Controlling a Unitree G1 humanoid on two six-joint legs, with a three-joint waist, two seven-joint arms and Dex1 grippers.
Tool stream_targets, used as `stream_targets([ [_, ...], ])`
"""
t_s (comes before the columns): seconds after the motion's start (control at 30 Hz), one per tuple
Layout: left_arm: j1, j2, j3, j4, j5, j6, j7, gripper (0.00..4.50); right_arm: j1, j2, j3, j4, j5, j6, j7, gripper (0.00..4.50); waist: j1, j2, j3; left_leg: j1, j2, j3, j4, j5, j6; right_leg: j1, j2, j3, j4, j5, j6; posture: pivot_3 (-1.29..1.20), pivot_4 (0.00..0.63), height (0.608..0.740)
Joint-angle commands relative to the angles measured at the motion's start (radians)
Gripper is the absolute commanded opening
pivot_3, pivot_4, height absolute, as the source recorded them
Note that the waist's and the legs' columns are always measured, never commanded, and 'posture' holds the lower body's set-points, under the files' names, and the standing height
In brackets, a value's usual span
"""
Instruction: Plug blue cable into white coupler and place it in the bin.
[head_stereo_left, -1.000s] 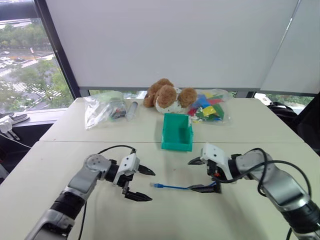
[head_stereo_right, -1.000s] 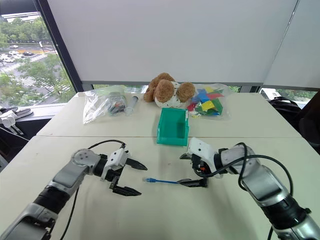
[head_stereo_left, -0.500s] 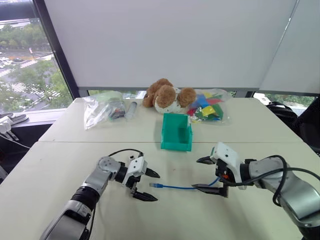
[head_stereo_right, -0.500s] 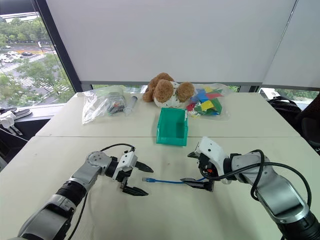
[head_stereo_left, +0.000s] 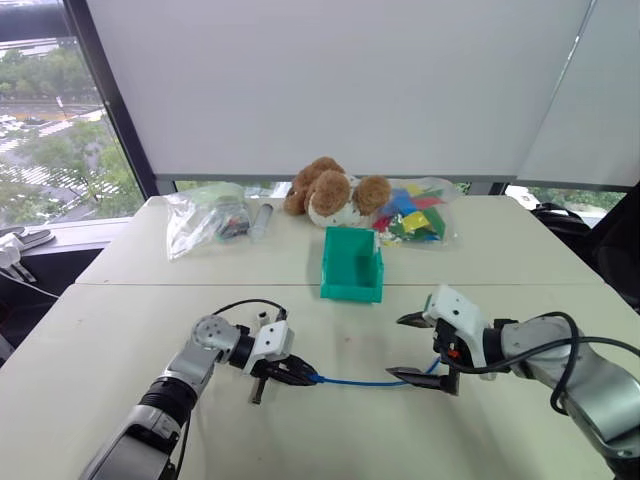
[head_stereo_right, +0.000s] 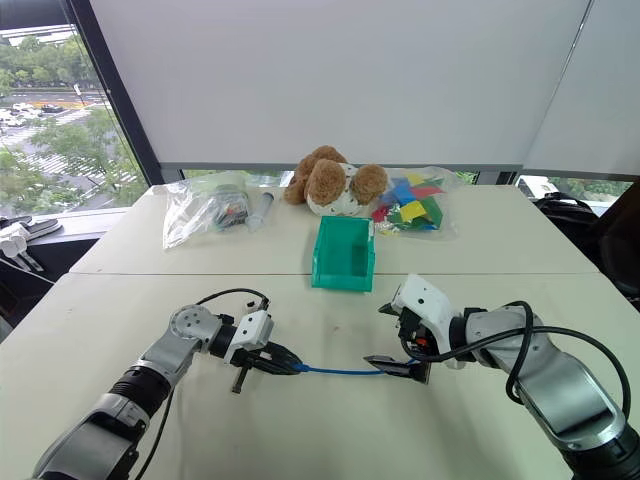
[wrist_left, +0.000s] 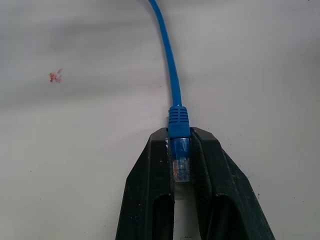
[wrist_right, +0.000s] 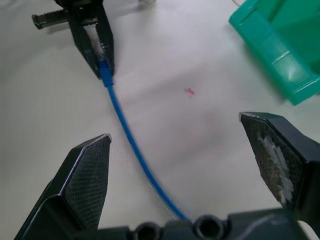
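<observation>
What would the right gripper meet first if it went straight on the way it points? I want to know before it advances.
Probably the blue cable, lying on the table between its open fingers; beyond it, the left gripper, shut on the cable's plug. Depth is uncertain.

Left hand (wrist_left: 181, 165) now clamped on blue cable (wrist_left: 171, 85)

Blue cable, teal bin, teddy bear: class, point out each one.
blue cable (wrist_left: 174, 85): left wrist view, cord above the plug.
teal bin (head_stereo_left: 351, 291): left eye view, front wall.
teddy bear (head_stereo_left: 332, 192): left eye view, brown head.
</observation>
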Motion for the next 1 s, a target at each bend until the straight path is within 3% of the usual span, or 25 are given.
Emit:
stream_targets([
  [0.03,-0.027,-0.003,0.062,-0.052,-0.037,0.081,0.062,0.03,0.03,0.066,-0.118,-0.083,0.138,0.093,-0.049,4.5,0.001,0.0,0.0,0.0,0.0,0.0,0.0,0.0,0.0,0.0,0.0,0.0,0.0,0.0,0.0,0.0,0.15,0.74],
  [0.23,-0.127,-0.088,0.159,-0.12,-0.103,0.17,0.218,0.03,0.078,0.252,-0.238,-0.14,0.372,0.293,-0.219,4.5,0.019,-0.001,0.0,-0.001,0.0,-0.001,0.001,0.0,0.0,0.001,0.0,0.0,0.0,0.0,0.0,0.0,0.15,0.74],
  [0.57,-0.141,-0.139,0.162,-0.226,-0.127,0.221,0.257,0.03,-0.06,0.637,-0.348,0.057,0.505,0.423,-0.62,4.5,0.012,0.0,0.0,0.0,0.0,-0.001,0.0,0.0,0.0,0.0,0.001,0.0,0.002,0.0,0.0,0.0,0.15,0.74],
  [0.77,-0.127,-0.139,0.154,-0.24,-0.123,0.214,0.269,0.03,-0.11,0.737,-0.418,0.105,0.607,0.449,-0.755,4.5,0.015,0.0,0.0,0.0,-0.001,-0.001,0.0,0.0,0.0,-0.001,0.001,0.0,0.002,0.0,0.0,0.0,0.15,0.74],
  [1.0,-0.121,-0.142,0.148,-0.25,-0.12,0.213,0.275,0.03,-0.141,0.789,-0.409,0.148,0.683,0.413,-0.848,4.5,0.009,0.0,0.0,0.0,-0.001,-0.001,0.0,0.0,0.0,-0.001,0.001,0.0,0.002,0.0,0.0,0.0,0.15,0.74],
])
